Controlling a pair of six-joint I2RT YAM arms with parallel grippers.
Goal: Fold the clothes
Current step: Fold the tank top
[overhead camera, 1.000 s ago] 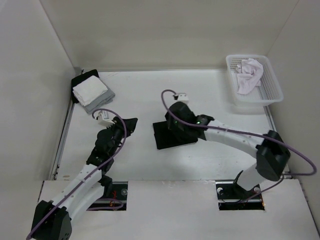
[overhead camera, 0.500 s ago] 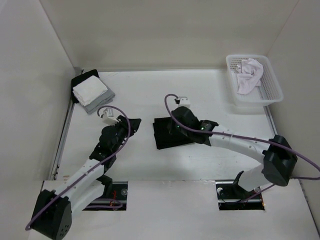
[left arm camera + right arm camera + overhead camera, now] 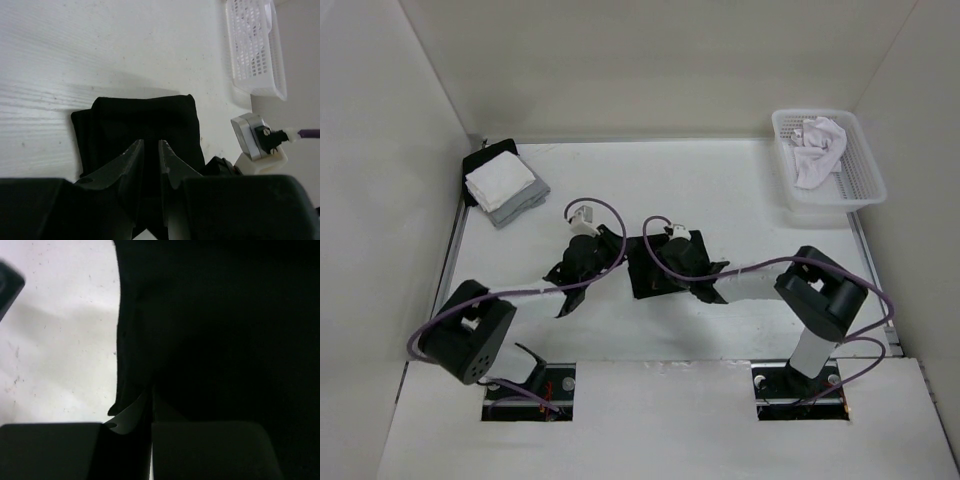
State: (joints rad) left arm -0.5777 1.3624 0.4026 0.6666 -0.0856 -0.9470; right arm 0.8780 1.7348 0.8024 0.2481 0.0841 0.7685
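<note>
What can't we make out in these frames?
- Right wrist: tank top fills the dark frame; whether the shut right gripper pinches it is unclear.
- Left wrist: left gripper hides the garment's near edge; basket cut off at the top edge.
- Top: black grippers merge with black fabric; jaws unreadable.

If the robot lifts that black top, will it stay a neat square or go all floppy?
Probably floppy: the top lies in soft, thin layers with rounded edges, so it would likely droop and unfold. It looks light, being so flat. Pushed across the smooth table, it would more likely slide or bunch up than roll.
</note>
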